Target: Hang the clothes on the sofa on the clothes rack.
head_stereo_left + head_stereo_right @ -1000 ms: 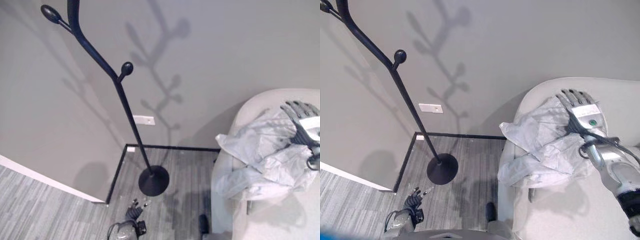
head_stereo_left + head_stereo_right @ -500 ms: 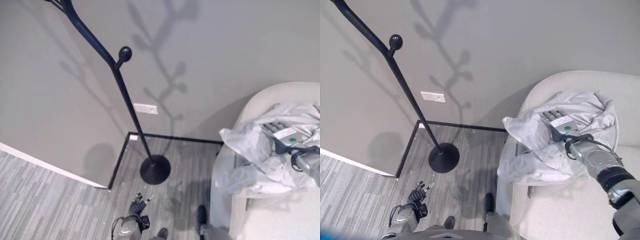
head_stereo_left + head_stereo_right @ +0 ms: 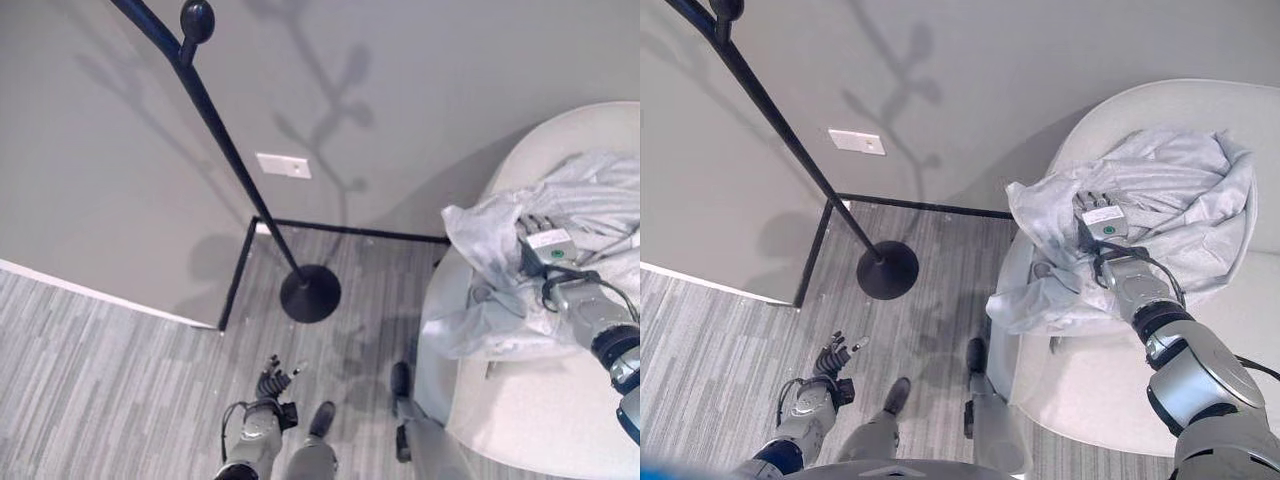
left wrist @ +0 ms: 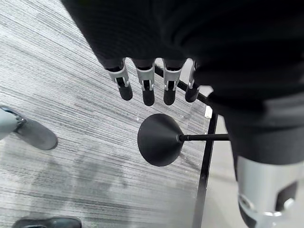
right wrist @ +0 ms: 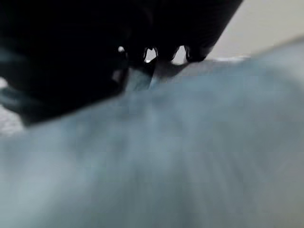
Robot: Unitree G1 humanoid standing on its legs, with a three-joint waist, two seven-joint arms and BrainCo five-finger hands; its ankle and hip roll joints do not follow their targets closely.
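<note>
Here I see the clothes (image 3: 1160,200) heaped on the sofa (image 3: 1110,380), well apart from the rack (image 3: 240,180) by the wall. My right hand (image 3: 1098,222) lies on the heap, fingers hidden in the cloth, so I cannot tell its grip. My left hand (image 3: 830,358) hangs low over the floor, fingers straight.

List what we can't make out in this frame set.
- Right hand fingers: sunk into the grey garment on the sofa; grip can't be told in the eye views, and the right wrist view is blurred cloth.
- Clothes rack: top cut off by the upper edge of the eye views.
- Garment type: too crumpled.

Left hand hangs open.
</note>
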